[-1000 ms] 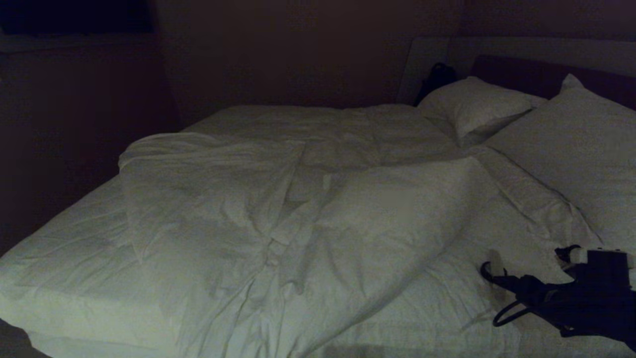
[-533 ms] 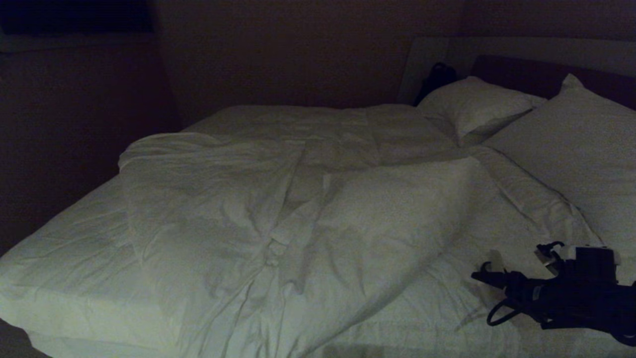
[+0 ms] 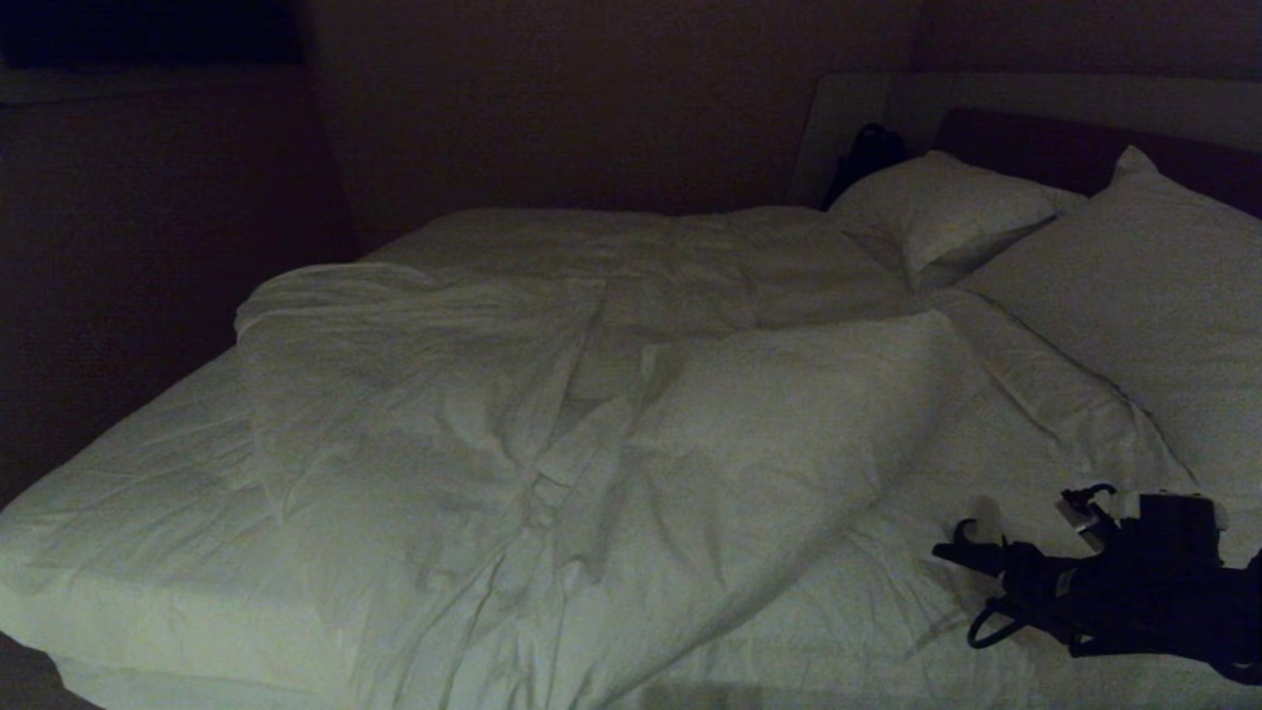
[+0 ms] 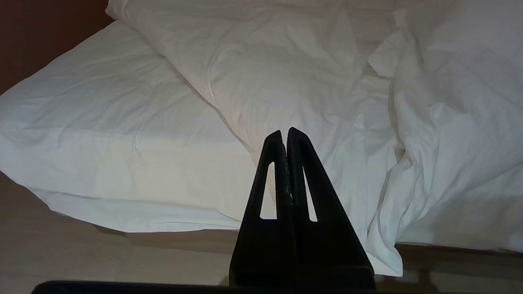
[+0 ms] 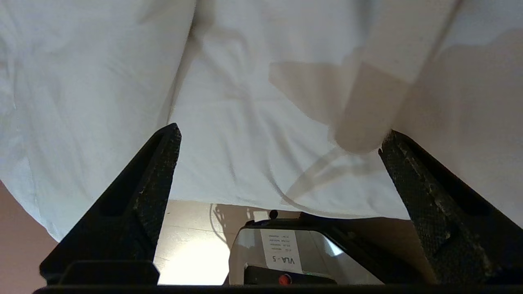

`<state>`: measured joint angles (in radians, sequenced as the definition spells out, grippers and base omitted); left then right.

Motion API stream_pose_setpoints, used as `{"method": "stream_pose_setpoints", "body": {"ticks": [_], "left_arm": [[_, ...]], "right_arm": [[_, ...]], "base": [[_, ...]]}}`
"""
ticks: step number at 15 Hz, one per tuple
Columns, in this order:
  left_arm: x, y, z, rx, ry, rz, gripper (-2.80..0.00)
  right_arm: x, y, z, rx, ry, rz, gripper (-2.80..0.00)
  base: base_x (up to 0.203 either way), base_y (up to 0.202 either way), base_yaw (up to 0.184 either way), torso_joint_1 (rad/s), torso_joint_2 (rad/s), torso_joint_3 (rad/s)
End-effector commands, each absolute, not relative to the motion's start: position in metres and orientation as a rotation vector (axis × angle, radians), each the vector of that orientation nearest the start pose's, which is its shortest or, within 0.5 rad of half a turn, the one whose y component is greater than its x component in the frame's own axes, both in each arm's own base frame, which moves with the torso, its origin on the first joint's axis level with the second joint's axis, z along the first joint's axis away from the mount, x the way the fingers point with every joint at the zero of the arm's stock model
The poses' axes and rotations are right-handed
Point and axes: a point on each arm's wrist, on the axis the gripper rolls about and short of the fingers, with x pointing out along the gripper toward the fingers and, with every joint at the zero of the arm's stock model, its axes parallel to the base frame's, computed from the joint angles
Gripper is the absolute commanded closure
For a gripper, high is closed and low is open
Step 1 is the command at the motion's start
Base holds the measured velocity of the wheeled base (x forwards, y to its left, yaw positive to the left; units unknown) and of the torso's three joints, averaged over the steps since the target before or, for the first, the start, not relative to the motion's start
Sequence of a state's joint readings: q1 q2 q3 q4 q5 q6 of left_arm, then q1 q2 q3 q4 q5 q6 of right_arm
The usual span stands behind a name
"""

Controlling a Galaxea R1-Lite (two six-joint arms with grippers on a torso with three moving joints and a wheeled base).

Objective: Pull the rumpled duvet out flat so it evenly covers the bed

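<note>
Right claw, jaws spread wide and empty, hovers low over the near right of the bed where the duvet lies bunched mid-bed; closing here might, as far as the dim view shows, pinch only sheet.

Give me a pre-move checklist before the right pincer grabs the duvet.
1. Right pincer open: ok, fingers spread wide in the right wrist view.
2. Nothing held between its fingers: ok.
3. Right pincer over the duvet near the bed's close edge: not ok, it is over bare sheet to the right of the duvet.
4. Fingers around a fold or edge of the cover: not ok, only flat fabric shows between them.
5. Left pincer out of the way: ok, shut, short of the bed.
6. Duvet already flat and even: not ok, bunched in the middle, bare sheet at the left.
</note>
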<state>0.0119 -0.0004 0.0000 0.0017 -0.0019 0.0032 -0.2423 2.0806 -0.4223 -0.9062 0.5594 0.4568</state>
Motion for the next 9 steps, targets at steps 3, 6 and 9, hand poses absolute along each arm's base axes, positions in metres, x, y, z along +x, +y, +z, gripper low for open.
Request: {"method": "stream_pose_setpoints", "body": {"ticks": [3, 6, 9], "left_arm": [[-0.023, 0.0, 0.076, 0.003, 0.0, 0.009, 0.0], [-0.023, 0.0, 0.075, 0.003, 0.002, 0.009, 0.0], [-0.023, 0.0, 0.075, 0.003, 0.002, 0.011, 0.0]], "right_arm": [[0.272, -0.066, 0.015, 0.743, 0.738, 0.11, -2.8], [0.274, -0.07, 0.014, 0.745, 0.731, 0.101, -2.8], [0.278, -0.072, 0.014, 0.744, 0.723, 0.1, -2.8]], "base": [[0.0, 0.0, 0.0, 0.0, 0.0, 0.0], [0.0, 0.0, 0.0, 0.0, 0.0, 0.0], [0.0, 0.0, 0.0, 0.0, 0.0, 0.0]]}}
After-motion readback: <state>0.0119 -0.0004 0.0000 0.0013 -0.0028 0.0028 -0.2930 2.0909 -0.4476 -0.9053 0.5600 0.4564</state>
